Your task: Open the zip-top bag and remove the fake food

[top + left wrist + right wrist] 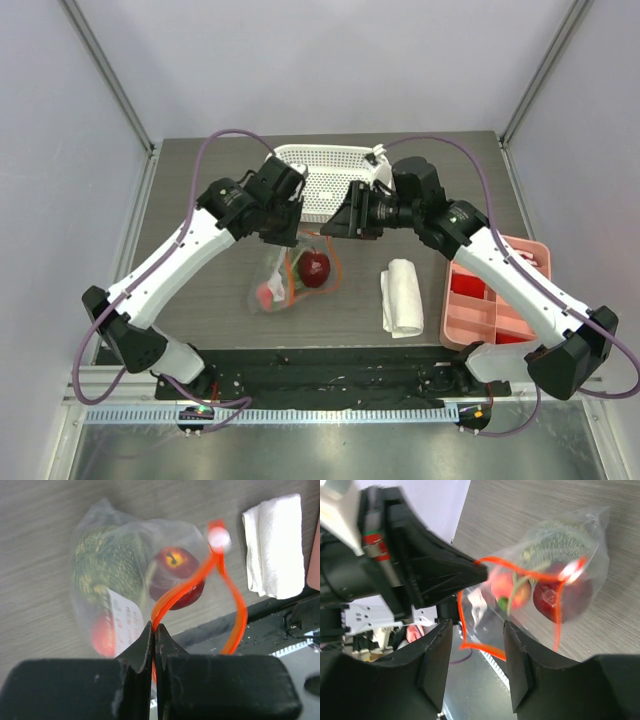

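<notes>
Grey wood-grain worktop [190, 190] carries everything. A white mesh basket [318, 172] sits at the far edge, with both wrists covering its near side. At the right edge a pink tray [447, 325] holds red blocks [466, 283]; the right arm crosses over part of it. A folded white cloth [402, 297] lies between the tray and the zip-top bag [290, 278], apart from both.

The bag is near the middle of the worktop, with its mouth lifted toward the far edge. The left gripper [154, 630] is pinched tight on the orange-red zip strip [235, 605], and no gap shows between its fingers. The right gripper [478, 626] has its fingers standing apart with the other lip of the strip in the gap. Whether either pad touches the strip is unclear.

Inside the crinkly plastic, the bumpy green ball [102, 567] is blurred by folds. The dark red fruit [177, 572] sits beside it, partly crossed by the strip. The pinkish-red fruit [102, 635] is half hidden behind the small white label [125, 617], whose print is too small to read.
</notes>
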### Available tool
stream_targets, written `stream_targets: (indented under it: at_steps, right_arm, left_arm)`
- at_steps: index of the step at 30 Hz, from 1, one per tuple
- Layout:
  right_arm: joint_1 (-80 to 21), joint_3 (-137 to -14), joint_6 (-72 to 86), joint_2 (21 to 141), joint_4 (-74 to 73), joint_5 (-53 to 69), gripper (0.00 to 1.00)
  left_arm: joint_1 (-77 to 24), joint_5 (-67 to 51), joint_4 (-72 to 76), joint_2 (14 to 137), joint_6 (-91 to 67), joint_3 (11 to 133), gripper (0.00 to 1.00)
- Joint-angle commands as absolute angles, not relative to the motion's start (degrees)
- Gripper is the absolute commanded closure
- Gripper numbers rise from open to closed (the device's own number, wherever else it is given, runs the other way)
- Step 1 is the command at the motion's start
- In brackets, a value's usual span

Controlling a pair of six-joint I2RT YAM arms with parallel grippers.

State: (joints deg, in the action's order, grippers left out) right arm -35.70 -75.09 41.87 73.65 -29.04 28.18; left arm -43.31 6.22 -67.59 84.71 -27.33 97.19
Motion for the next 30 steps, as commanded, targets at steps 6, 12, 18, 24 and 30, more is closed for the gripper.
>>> stream_targets:
  at_steps: [6, 12, 18, 24, 30]
  right_arm:
    - [-40.1, -63.6, 41.1, 68.5, -24.8, 17.9, 0.59]
    - [-41.0, -53.4, 38.9, 66.0, -16.4, 15.5, 0.56]
    - [-41.5, -51.9, 37.6, 70.9, -9.7, 14.4, 0.52]
    - [-41.7, -51.5, 35.8, 74.2, -6.0, 11.1, 0.44]
    - [-41.7, -48.4, 35.9, 77.9, -2.0, 6.2, 0.38]
  left_arm:
    - [-43.2, -3.3, -51.8, 85.2, -38.7, 90.9, 1.00]
    - [-43.4, -7.8, -47.6, 85.4, -41.7, 85.7, 1.00]
    - [-43.5, -9.3, -45.5, 85.8, -43.3, 84.3, 1.00]
    - [-44.1, -9.4, -45.1, 86.4, -44.4, 84.6, 1.00]
    - [-45.0, -9.1, -44.7, 87.0, -45.4, 84.4, 1.00]
